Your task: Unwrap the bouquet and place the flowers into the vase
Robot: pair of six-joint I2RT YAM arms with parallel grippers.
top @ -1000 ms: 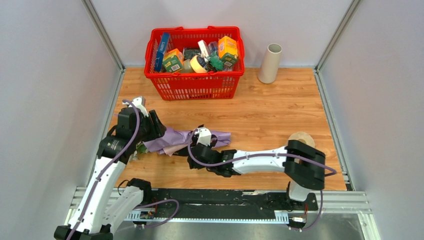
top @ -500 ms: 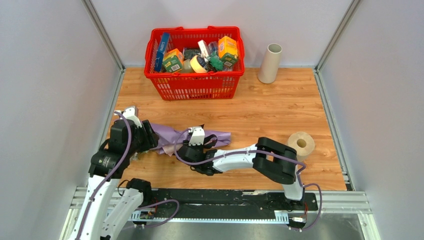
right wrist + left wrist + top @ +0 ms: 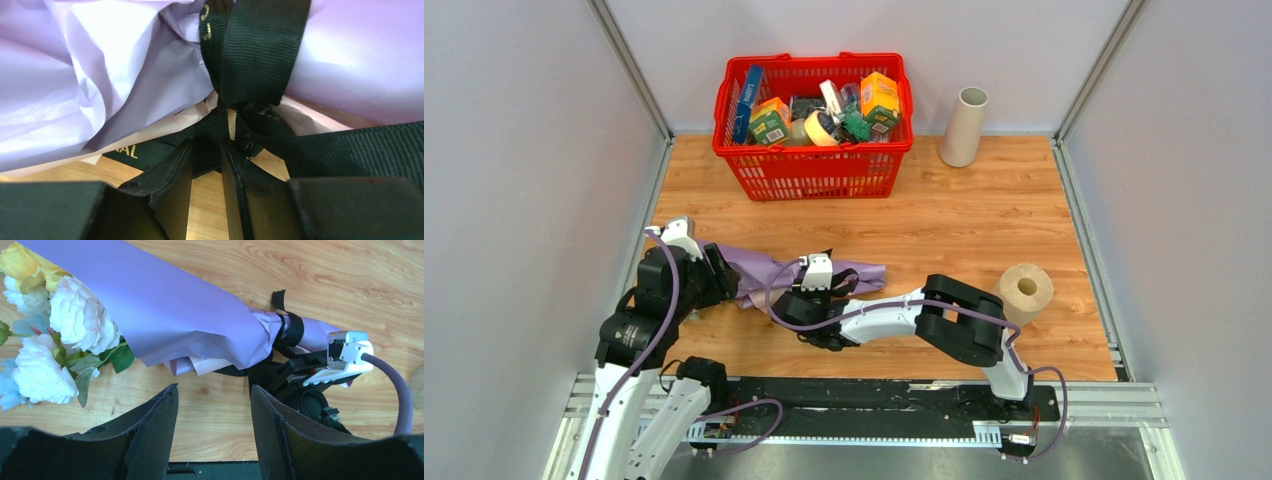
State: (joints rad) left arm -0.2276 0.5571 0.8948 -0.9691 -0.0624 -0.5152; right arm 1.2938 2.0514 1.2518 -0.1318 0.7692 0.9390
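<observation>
Right wrist view: my right jaws sit narrow around the ribbon [image 3: 250,50] knot of the bouquet [image 3: 764,272]; gripping or not, I cannot tell. My left jaws hang released beside the flowers [image 3: 75,320].

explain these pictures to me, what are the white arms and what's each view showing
A left arm and a right arm, both robotic, are bolted at the near edge of a table. One picture looks down from above. The other two come from a camera on each wrist, so the dark fingers at the bottom are the robot's own. On the table are a bouquet in lilac paper tied with a black ribbon, a red basket of groceries, a beige vase and a tan roll. The left gripper is open near the flowers, holding nothing. The right gripper has its fingers close together at the ribbon's knot; whether they grip it I cannot tell.
</observation>
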